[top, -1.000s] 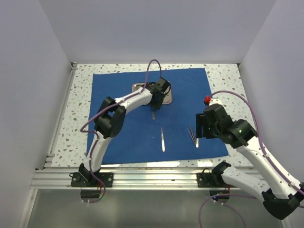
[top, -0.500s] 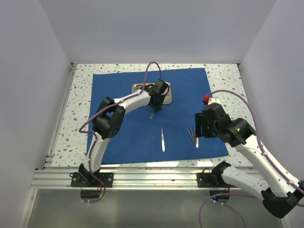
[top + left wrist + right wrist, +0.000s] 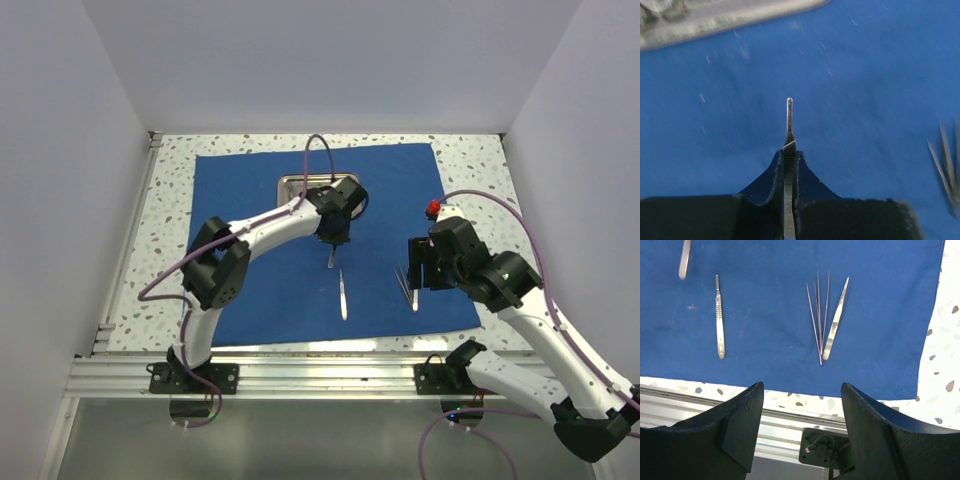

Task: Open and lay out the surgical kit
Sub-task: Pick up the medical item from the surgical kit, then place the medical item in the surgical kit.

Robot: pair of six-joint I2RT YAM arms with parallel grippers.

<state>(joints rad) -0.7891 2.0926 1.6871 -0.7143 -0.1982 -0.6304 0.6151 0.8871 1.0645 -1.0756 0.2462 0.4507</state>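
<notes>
The royal-blue cloth (image 3: 250,220) lies spread flat on the table. At its far middle sits the steel tray (image 3: 296,184), partly hidden by my left arm. My left gripper (image 3: 333,243) (image 3: 789,154) is shut on a thin flat silver instrument (image 3: 789,120), held just above the cloth in front of the tray. A scalpel-like handle (image 3: 342,295) (image 3: 720,315) and tweezers (image 3: 408,285) (image 3: 834,322) lie on the cloth's near part. My right gripper (image 3: 420,268) (image 3: 802,390) hangs open and holds nothing, above the cloth's near right corner beside the tweezers.
The speckled tabletop (image 3: 480,180) shows around the cloth. An aluminium rail (image 3: 320,375) with the arm mounts runs along the near edge. White walls close in the left, back and right. A red knob (image 3: 435,209) sits on the right arm.
My left gripper has shut on the thin instrument and carried it from the tray's front edge a little nearer and to the right. The right arm has stayed put.
</notes>
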